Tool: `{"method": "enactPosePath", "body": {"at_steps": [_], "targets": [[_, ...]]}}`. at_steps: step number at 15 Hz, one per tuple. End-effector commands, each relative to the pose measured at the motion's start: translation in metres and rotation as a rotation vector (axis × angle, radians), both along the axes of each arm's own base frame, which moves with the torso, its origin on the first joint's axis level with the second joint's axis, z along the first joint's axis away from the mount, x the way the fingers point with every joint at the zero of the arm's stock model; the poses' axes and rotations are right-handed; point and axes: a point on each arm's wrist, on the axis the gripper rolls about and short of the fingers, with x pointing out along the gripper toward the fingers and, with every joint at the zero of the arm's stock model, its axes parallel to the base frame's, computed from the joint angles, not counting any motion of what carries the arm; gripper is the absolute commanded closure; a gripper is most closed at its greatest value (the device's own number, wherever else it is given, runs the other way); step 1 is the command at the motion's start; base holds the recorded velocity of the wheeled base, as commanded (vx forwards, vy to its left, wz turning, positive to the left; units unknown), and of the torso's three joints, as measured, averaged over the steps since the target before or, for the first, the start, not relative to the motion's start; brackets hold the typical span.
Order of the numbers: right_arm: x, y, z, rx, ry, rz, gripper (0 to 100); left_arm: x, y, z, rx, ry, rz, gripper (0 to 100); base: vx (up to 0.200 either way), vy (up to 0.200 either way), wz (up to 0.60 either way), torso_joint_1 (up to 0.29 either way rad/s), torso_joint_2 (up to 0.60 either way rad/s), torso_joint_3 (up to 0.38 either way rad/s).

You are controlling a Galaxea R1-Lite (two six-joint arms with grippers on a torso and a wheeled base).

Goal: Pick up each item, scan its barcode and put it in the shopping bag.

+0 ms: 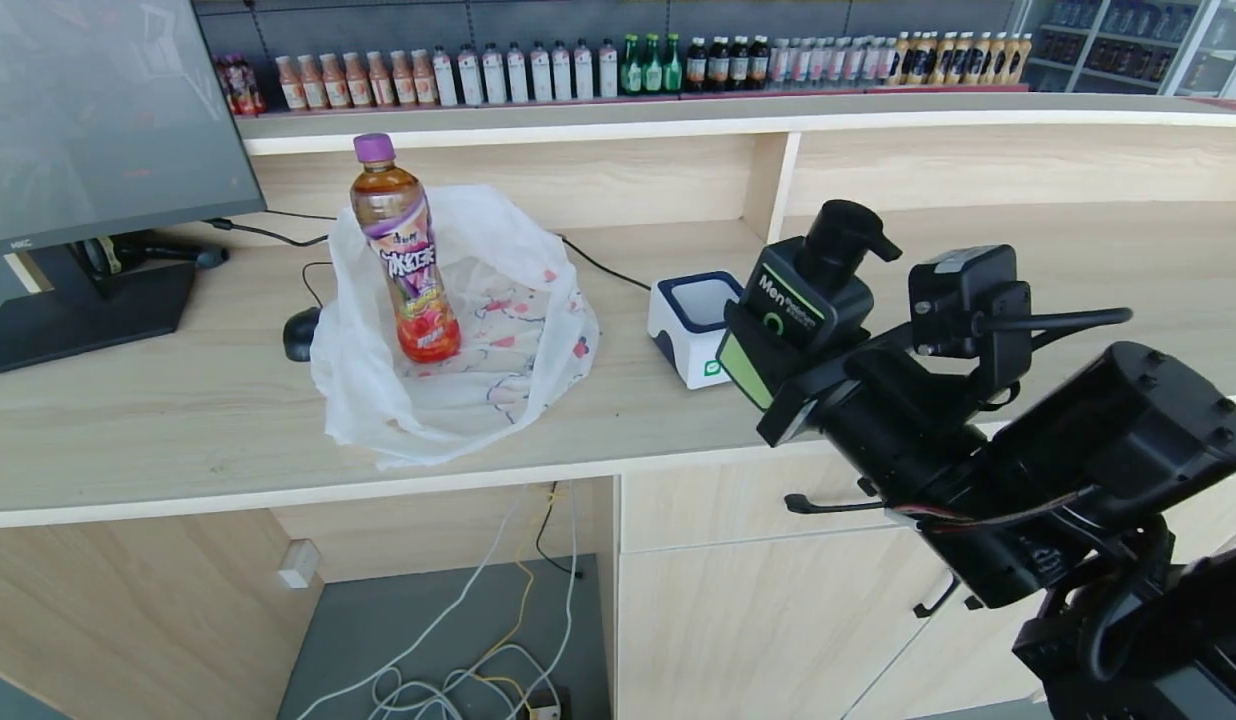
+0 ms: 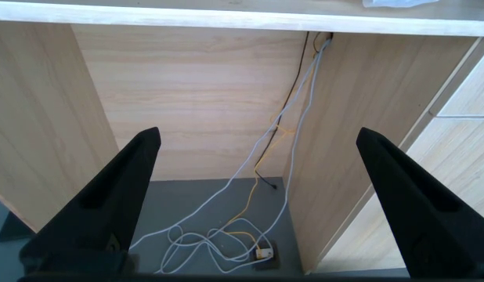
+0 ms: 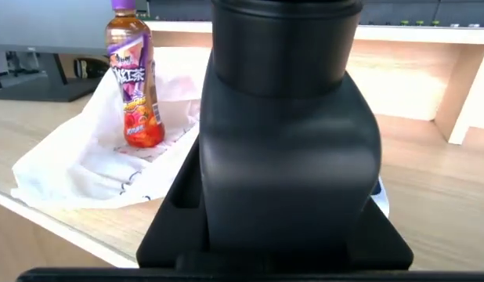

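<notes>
The right hand (image 1: 790, 372) grips a black plastic pump bottle (image 1: 814, 288) (left hand (image 2: 259, 138) spread wide) near a crinkled white plastic bag (image 1: 540, 352) holding an upright purple-capped tea bottle (image 1: 406, 255).

A pale wood table (image 1: 128, 430) runs across the room. A raised ledge (image 1: 578, 118) follows its far edge, and an upright divider (image 1: 773, 185) splits the recess beneath that ledge. A dark monitor (image 1: 98, 110) stands on a black foot at the table's far left corner. Under the near edge, an open bay shows grey floor (image 1: 378, 610) strewn with loose cables (image 1: 418, 690). To the bay's right are cabinet doors (image 1: 768, 620) with black handles. Behind the ledge, rows of drinks bottles (image 1: 628, 65) line a dark panelled wall (image 1: 538, 18).
</notes>
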Motion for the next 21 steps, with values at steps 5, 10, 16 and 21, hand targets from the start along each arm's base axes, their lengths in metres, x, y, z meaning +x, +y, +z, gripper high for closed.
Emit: {"method": "enactPosePath", "body": {"at_steps": [5,10,16,21], "targets": [[0.004,-0.015,0.020,0.033,-0.067,-0.057,100,0.000,0.000,0.000,-0.002,-0.001,0.000,0,0.000,0.120,0.00,0.001,0.00,0.000],[0.002,-0.016,0.023,0.046,-0.073,-0.056,100,0.000,0.000,0.000,-0.002,-0.001,0.000,0,0.000,0.200,0.00,0.000,0.00,0.004],[0.001,-0.019,0.025,0.069,-0.062,-0.065,100,0.000,0.000,0.000,-0.010,-0.001,0.000,0,0.000,0.200,0.00,0.002,0.00,-0.001],[-0.003,-0.022,0.016,0.049,-0.028,-0.066,100,0.000,0.000,0.000,-0.005,-0.001,0.000,0,0.000,0.160,0.00,0.001,0.00,0.000]]}}
